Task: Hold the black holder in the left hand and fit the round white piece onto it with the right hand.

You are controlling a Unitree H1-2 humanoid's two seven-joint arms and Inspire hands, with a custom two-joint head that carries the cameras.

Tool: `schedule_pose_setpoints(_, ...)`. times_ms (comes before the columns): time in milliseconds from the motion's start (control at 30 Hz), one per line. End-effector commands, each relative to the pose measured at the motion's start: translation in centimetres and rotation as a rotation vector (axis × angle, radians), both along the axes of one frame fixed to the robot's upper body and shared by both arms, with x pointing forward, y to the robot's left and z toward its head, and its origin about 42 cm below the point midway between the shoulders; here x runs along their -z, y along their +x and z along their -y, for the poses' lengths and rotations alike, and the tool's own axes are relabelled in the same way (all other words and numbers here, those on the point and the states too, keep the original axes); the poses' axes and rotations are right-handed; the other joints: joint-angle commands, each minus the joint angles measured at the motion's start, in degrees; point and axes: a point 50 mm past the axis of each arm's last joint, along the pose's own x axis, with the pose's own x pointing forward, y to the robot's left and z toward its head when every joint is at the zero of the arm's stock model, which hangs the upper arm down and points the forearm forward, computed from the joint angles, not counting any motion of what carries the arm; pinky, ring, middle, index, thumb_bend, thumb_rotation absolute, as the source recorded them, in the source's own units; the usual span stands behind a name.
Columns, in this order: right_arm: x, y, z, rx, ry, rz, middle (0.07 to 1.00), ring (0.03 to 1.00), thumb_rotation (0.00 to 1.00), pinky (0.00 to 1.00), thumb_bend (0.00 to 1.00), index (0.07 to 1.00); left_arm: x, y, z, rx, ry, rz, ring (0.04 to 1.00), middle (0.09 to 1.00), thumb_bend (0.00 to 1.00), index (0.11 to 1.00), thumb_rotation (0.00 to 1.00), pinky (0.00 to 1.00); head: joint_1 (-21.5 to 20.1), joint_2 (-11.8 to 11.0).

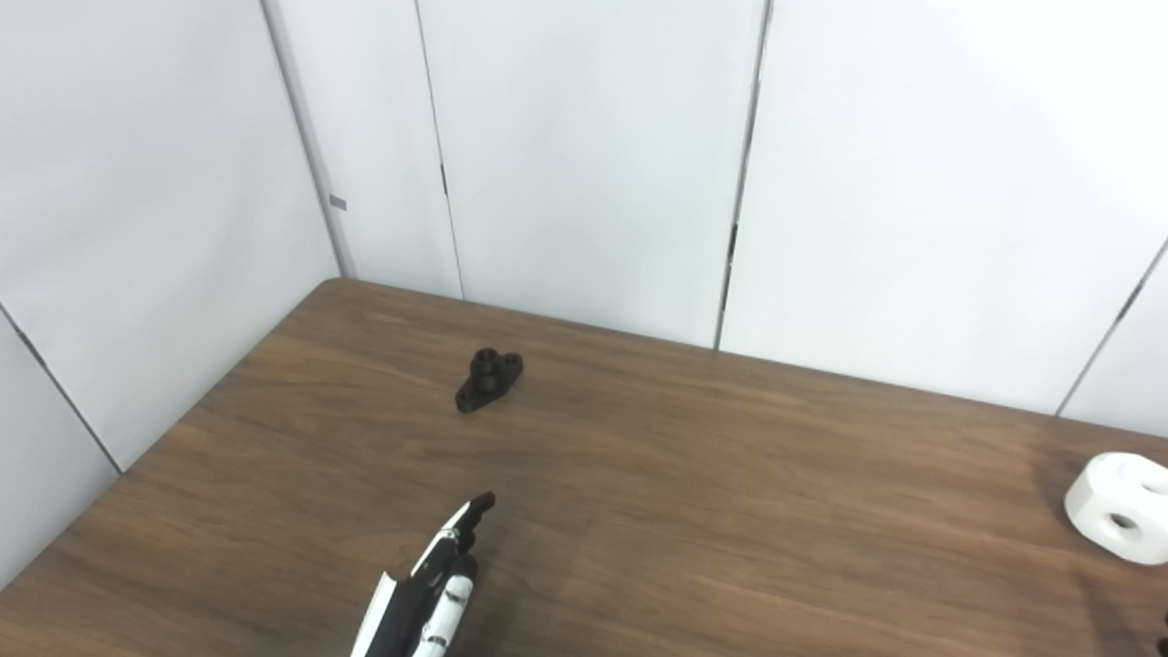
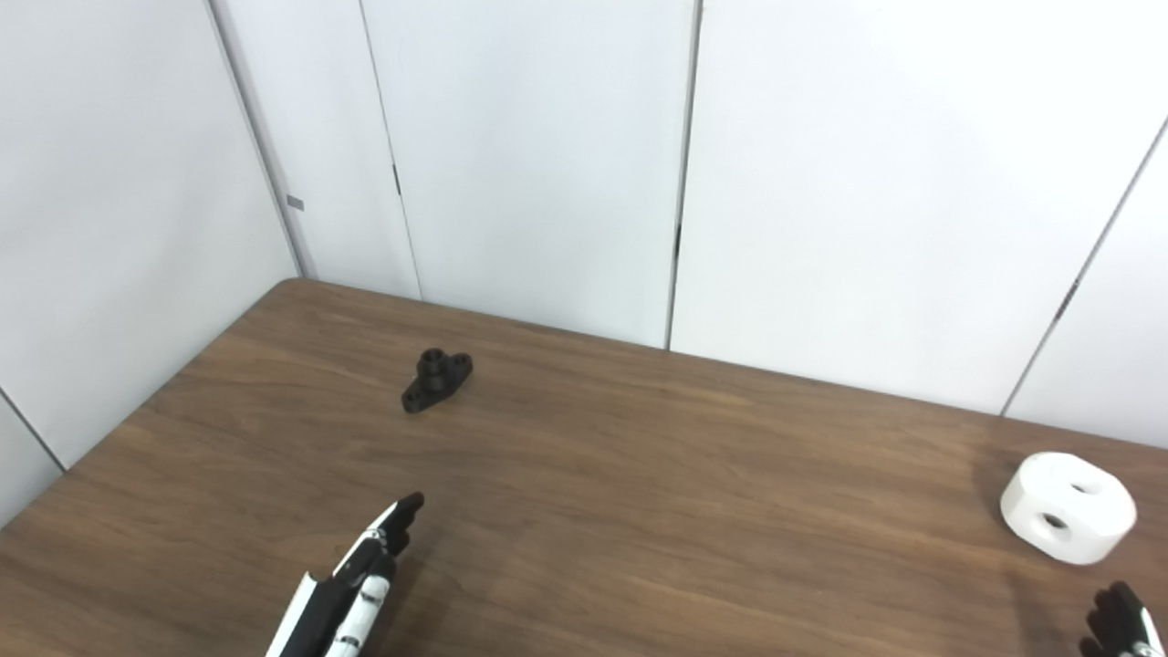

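The left hand (image 2: 351, 584) reaches in low over the wooden table (image 2: 639, 474), fingers stretched out and holding nothing. The black holder (image 2: 437, 380) lies well ahead of its fingertips, untouched. The round white piece (image 2: 1068, 506) sits just ahead of the right hand (image 2: 1121, 620), whose fingertips alone show; I cannot tell whether it is spread or closed.

Left hand out, parts sitting on the table

We see the black holder (image 1: 489, 379) lying alone on the wooden table (image 1: 693, 511) toward the far left, and our left hand (image 1: 429, 589) coming in at the bottom, fingers stretched toward it but well apart from it, holding nothing. The round white piece (image 1: 1121, 507) sits at the right edge, partly cut off, holes showing.
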Motion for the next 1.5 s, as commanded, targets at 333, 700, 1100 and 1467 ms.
schedule_pose_setpoints(333,3.1,-2.5,-1.2,0.027,0.053,-0.113,0.996,1.0,1.0,1.0,0.64,1.0,-4.2,3.8,0.0,-0.257,0.326,0.01,0.919,0.909,0.65,0.859,0.16,0.9,-2.1,0.8)
schedule_pose_setpoints(700,2.9,-2.7,-1.6,0.042,0.054,-0.118,0.99,1.0,1.0,1.0,0.62,1.0,-7.2,7.9,-1.4,-0.382,0.524,0.011,0.915,0.878,0.74,0.822,0.25,0.9,-2.8,1.2)
schedule_pose_setpoints(1100,2.9,-2.7,-1.6,0.039,0.052,-0.115,0.989,1.0,1.0,1.0,0.62,1.0,-7.7,12.2,-3.5,-0.497,0.653,-0.065,0.903,0.866,0.8,0.795,0.33,0.87,-2.9,1.5)
schedule_pose_setpoints(1467,2.8,-2.9,-1.6,0.044,0.061,-0.118,0.992,1.0,1.0,1.0,0.62,1.0,-6.9,16.0,-5.1,-0.546,0.709,-0.118,0.898,0.861,0.8,0.771,0.34,0.92,-2.9,1.7)
